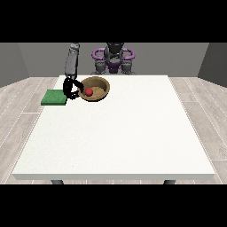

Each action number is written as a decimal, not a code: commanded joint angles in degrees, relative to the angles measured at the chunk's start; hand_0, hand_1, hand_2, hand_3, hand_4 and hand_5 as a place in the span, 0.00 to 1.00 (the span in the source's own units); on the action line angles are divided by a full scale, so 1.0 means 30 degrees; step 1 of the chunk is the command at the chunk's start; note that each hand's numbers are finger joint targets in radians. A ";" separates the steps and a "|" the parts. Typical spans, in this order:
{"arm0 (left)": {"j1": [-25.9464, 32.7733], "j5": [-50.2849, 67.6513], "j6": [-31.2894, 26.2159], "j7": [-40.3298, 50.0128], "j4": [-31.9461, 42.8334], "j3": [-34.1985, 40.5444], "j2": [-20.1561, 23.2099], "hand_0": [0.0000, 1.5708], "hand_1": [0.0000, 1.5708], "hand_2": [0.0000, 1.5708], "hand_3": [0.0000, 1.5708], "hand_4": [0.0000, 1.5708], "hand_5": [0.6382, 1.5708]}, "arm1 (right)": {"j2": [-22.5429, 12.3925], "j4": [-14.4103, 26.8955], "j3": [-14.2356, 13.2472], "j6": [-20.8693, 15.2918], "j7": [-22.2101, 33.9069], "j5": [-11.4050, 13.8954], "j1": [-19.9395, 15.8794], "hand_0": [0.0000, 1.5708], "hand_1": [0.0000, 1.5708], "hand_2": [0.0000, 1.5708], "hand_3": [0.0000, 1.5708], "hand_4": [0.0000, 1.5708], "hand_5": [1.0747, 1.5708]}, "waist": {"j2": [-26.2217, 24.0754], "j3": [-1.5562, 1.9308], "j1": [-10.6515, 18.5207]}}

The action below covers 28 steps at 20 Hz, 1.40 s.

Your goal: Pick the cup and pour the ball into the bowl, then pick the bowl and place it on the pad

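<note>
Near half of the table carries nothing relevant; the action is all at the far left.

Green pad lies flat at the table's left edge, just left of the bowl, so the carry ahead looks short.

Wooden bowl sits upright on the table, off the pad. Red ball is inside it, toward the left wall. Judging by that, the pour is done and only the bowl-to-pad step is left. No cup visible anywhere.

Hand at the view's left is at the bowl's left rim, between bowl and pad, arm coming straight down from above. One finger looks hooked onto the rim, which fits a rim pinch for lifting. Bowl doesn't look raised yet.

Other hand isn't visible; robot's body is behind the far edge.
</note>
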 commanded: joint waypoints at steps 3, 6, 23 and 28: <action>0.0940 -0.0270 -0.0315 -0.0837 0.0994 0.0668 0.0634 0.00 0.00 0.00 0.00 0.76 0.97 | -0.4628 -0.0653 -0.0867 -0.0446 0.2897 0.0597 -0.0361 1.00 1.00 1.00 0.62 0.67 0.97 | -0.0167 -0.0223 -0.1571; 0.1338 -0.0714 0.0067 -0.0804 0.1077 0.0744 0.0822 0.00 0.00 0.00 0.00 0.77 0.97 | -0.5299 -0.1074 -0.0120 0.0205 0.3566 0.0935 0.0368 1.00 1.00 1.00 0.46 0.67 0.98 | -0.0665 -0.0240 -0.2378; 0.3040 -0.0101 -0.1066 -0.3783 0.2320 0.1593 0.1436 0.00 0.00 0.00 0.00 0.77 0.98 | -0.7931 0.1961 -0.2192 0.1970 0.3589 -0.0620 -0.2385 1.00 1.00 1.00 0.27 0.68 0.99 | 0.1137 -0.0111 -0.2210; 0.3001 -0.0394 -0.1690 -0.5436 0.4699 0.2119 0.2837 0.00 0.00 0.00 0.00 0.77 0.98 | -0.5727 0.0686 -0.1138 0.1194 0.3996 -0.0472 -0.2663 1.00 1.00 1.00 0.29 0.66 1.00 | 0.1086 -0.0137 -0.3095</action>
